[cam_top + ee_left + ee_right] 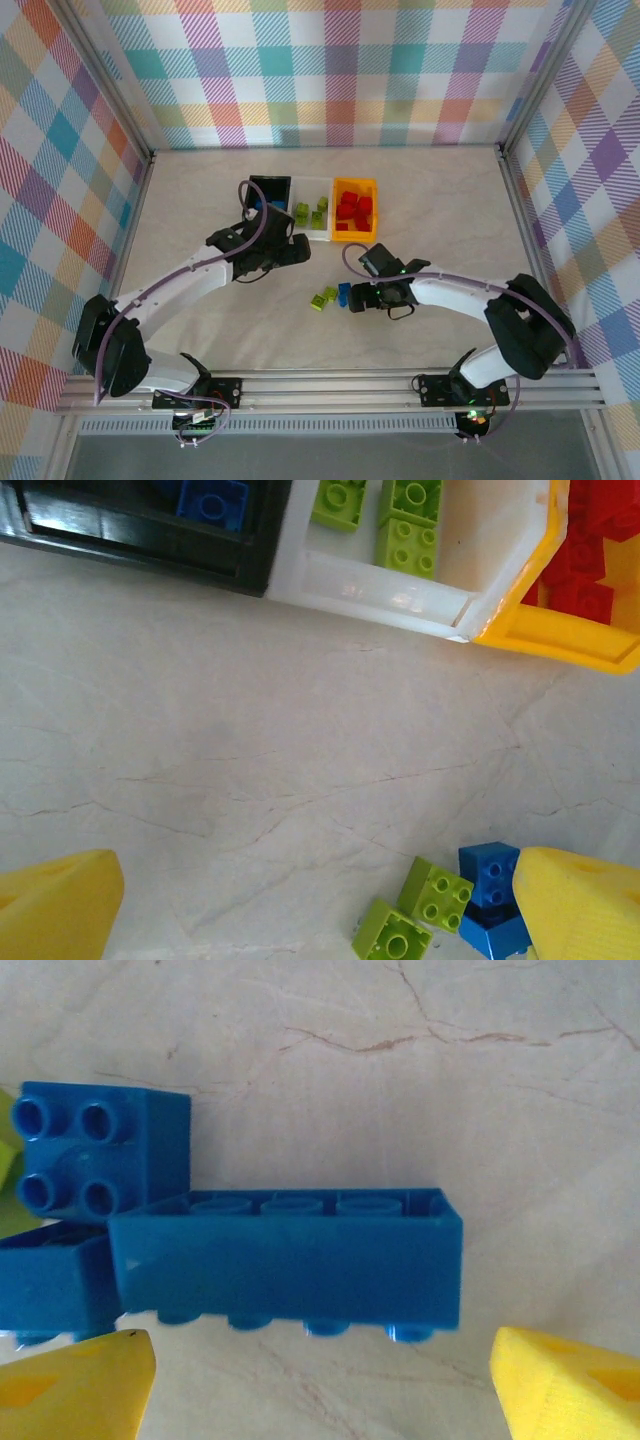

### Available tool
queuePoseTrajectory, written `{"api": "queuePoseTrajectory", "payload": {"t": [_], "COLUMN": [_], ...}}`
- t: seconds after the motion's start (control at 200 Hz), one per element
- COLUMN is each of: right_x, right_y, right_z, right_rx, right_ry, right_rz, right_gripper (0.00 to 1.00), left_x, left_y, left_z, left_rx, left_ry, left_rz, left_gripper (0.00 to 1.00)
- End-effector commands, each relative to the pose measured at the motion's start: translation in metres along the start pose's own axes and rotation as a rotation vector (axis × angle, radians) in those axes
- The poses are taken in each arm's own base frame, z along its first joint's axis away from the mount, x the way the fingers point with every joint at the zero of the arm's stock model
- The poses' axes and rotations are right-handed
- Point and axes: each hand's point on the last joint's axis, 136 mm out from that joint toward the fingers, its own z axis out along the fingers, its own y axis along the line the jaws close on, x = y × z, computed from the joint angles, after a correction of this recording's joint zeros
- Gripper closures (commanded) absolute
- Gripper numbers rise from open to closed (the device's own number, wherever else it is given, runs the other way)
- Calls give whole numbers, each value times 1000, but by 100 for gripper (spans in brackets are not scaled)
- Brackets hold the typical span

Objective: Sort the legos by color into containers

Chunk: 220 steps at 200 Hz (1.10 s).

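Observation:
Three bins stand in a row at the back: a black bin [268,187] with blue bricks, a clear/white bin [312,232] with lime green bricks, and an orange bin [354,236] with red bricks. A few loose legos lie mid-table: two lime green bricks [323,298] and blue bricks [344,293]. My right gripper [353,298] is open at the blue ones. In the right wrist view a long blue brick [290,1255] lies on its side just beyond the fingertips, beside a square blue brick [100,1160]. My left gripper [297,250] hangs open and empty, just in front of the bins.
The left wrist view shows the bins' front rims: black [140,545], white [380,590] and orange [560,640]. Bare marbled tabletop [250,760] lies between them and the loose bricks [437,892]. Metal rails and plaid walls enclose the table.

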Motion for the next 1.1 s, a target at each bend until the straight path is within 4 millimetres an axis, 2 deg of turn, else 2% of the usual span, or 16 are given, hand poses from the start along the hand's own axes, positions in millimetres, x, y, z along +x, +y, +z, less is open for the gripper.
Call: {"api": "queuePoseTrajectory", "payload": {"t": [0.0,0.18,0.37,0.48,0.57,0.775,0.925,1.03,1.095], "right_x": [-22,-31,-44,-52,-55,-64,-65,-61,-59], "right_y": [6,5,18,24,22,17,18,14,13], "right_z": [2,11,13,12,11,-2,-4,3,4], "right_rx": [24,49,-2,-27,-7,13,10,39,47], "right_ry": [-68,-92,-126,-151,-162,-229,-239,-202,-187], "right_rz": [-1,15,-2,-14,-15,-13,-24,-21,-16], "right_gripper": [14,13,13,17,21,19,15,22,22], "left_x": [-4,0,3,2,2,4,5,5,6], "left_y": [11,18,22,27,28,30,31,32,32], "left_z": [-16,-19,-18,-18,-19,-20,-19,-19,-19], "left_rx": [-18,-35,-50,-74,-77,-79,-81,-84,-85], "left_ry": [-40,-42,-31,-38,-40,-38,-36,-34,-33], "left_rz": [-22,-22,-19,-20,-21,-23,-23,-22,-22], "left_gripper": [0,0,0,0,0,0,0,0,0]}}
